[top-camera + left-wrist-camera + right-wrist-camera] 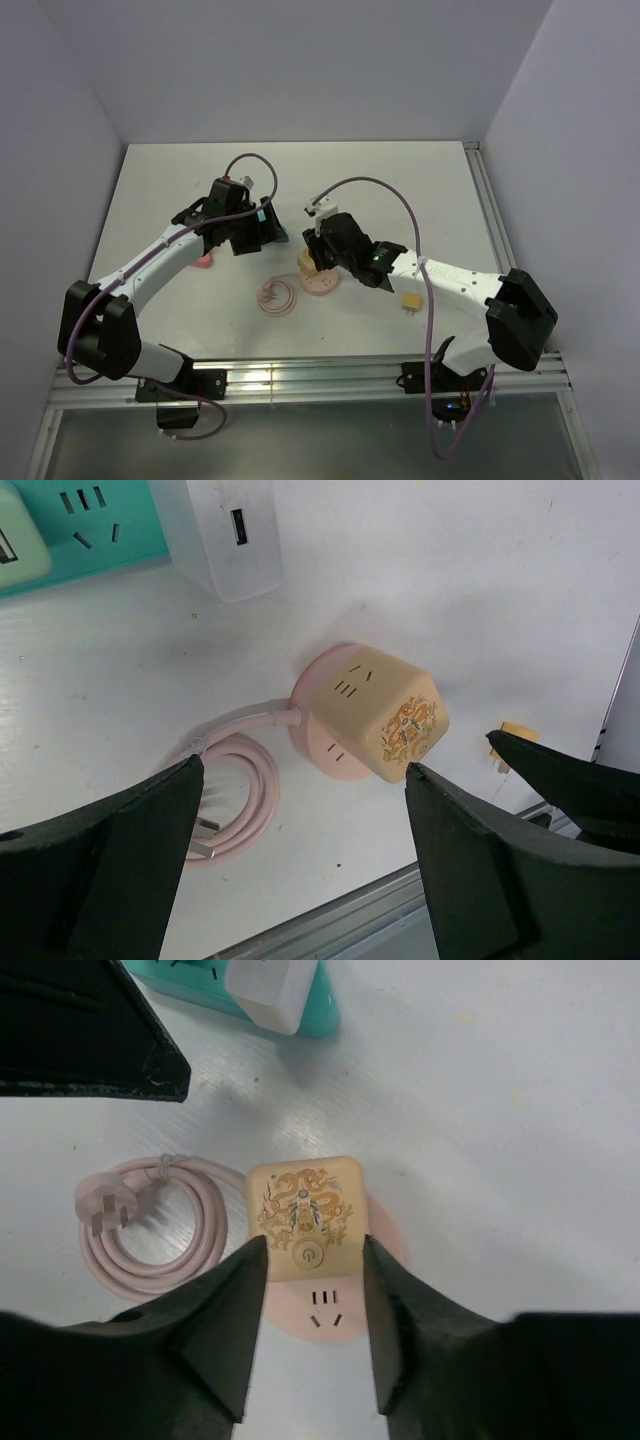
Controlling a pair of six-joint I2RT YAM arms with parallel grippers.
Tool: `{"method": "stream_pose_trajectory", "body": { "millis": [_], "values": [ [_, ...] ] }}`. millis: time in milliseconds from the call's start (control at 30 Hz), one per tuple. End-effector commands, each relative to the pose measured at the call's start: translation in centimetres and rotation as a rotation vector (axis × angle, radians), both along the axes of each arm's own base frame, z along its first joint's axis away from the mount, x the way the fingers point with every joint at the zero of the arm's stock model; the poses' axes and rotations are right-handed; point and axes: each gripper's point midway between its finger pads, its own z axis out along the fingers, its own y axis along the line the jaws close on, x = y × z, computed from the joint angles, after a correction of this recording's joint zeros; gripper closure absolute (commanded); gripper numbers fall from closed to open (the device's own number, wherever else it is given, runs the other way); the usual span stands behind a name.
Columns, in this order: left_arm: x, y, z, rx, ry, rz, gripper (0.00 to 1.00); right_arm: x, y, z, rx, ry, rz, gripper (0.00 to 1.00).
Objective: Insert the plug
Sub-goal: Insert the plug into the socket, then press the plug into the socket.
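A yellow cube adapter (305,1210) with a dragon print and a power button stands on a round pink socket base (325,1315). The base's pink cord (150,1225) lies coiled to its left and ends in a three-pin plug (100,1210). A small tan plug (410,301) lies on the table beside the right arm. My right gripper (315,1250) hangs over the cube with its fingers apart, one on each side, and in the left wrist view it stands clear of the cube (380,715). My left gripper (305,770) is open and empty, above the table beyond the base.
A teal power strip (90,520) with a white charger (235,535) plugged into it lies at the back, under the left arm. A small pink object (204,262) sits by the left arm. A metal rail (300,378) runs along the table's near edge.
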Motion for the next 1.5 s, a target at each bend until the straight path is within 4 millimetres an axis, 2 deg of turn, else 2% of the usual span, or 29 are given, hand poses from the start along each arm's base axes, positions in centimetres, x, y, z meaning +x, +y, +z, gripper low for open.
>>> {"method": "stream_pose_trajectory", "body": {
  "millis": [0, 133, 233, 300, 467, 533, 633, 733, 867, 967, 1000, 1067, 1133, 1233, 1267, 1367, 1400, 1467],
  "values": [
    [-0.2, 0.6, 0.9, 0.003, -0.035, 0.000, 0.12, 0.8, 0.8, 3.7, 0.052, -0.050, -0.006, 0.53],
    [-0.2, 0.8, 1.2, 0.002, -0.040, 0.003, 0.12, 1.2, 1.3, 5.2, 0.063, -0.072, 0.001, 0.57],
    [-0.2, 0.9, 1.3, 0.003, -0.042, 0.006, 0.12, 1.4, 1.4, 5.6, 0.064, -0.077, 0.001, 0.57],
    [-0.2, 0.9, 1.3, 0.003, -0.042, 0.005, 0.12, 1.3, 1.7, 5.1, 0.062, -0.065, 0.012, 0.58],
    [-0.3, 0.9, 1.3, 0.001, -0.041, 0.004, 0.12, 1.2, 1.9, 0.4, 0.005, 0.009, 0.008, 0.61],
    [-0.3, 1.0, 1.1, 0.004, -0.038, 0.005, 0.12, 1.0, 1.8, -1.7, -0.019, 0.046, 0.004, 0.66],
    [-0.4, 1.1, 1.0, 0.005, -0.035, 0.004, 0.12, 0.6, 1.5, -3.4, -0.031, 0.075, -0.004, 0.69],
    [-0.4, 1.1, 0.9, 0.006, -0.036, 0.004, 0.12, 0.7, 1.4, -3.3, -0.022, 0.072, -0.009, 0.69],
    [-0.4, 1.0, 0.9, -0.001, -0.034, 0.000, 0.13, 1.1, 1.5, -1.7, -0.009, 0.053, -0.004, 0.69],
    [-0.4, 1.1, 0.9, 0.000, -0.035, 0.003, 0.13, 1.6, 1.9, 0.2, -0.002, 0.029, -0.001, 0.69],
    [-0.4, 1.1, 0.9, 0.000, -0.036, 0.003, 0.13, 2.0, 2.2, 1.5, 0.016, 0.009, -0.002, 0.69],
    [-0.5, 1.1, 0.9, 0.001, -0.037, 0.002, 0.13, 2.2, 2.3, 2.6, 0.018, -0.003, 0.002, 0.69],
    [-0.5, 1.2, 0.9, 0.003, -0.038, 0.006, 0.13, 2.5, 2.6, 4.7, 0.047, -0.033, 0.007, 0.69],
    [-0.7, 1.3, 0.8, 0.006, -0.035, 0.006, 0.13, 2.3, 2.7, 6.2, 0.075, -0.052, 0.014, 0.69],
    [-0.7, 1.4, 0.8, 0.006, -0.036, 0.006, 0.13, 2.3, 2.8, 6.3, 0.080, -0.053, 0.018, 0.69],
    [-0.7, 1.4, 0.7, 0.006, -0.036, 0.007, 0.13, 2.4, 2.8, 4.6, 0.059, -0.027, 0.012, 0.69],
    [-0.7, 1.3, 0.7, 0.003, -0.033, 0.004, 0.13, 2.3, 2.7, 2.6, 0.026, 0.005, 0.007, 0.69],
    [-0.8, 1.3, 0.6, 0.004, -0.032, 0.002, 0.13, 2.4, 2.7, 0.8, 0.015, 0.034, -0.005, 0.70]
  ]
}}
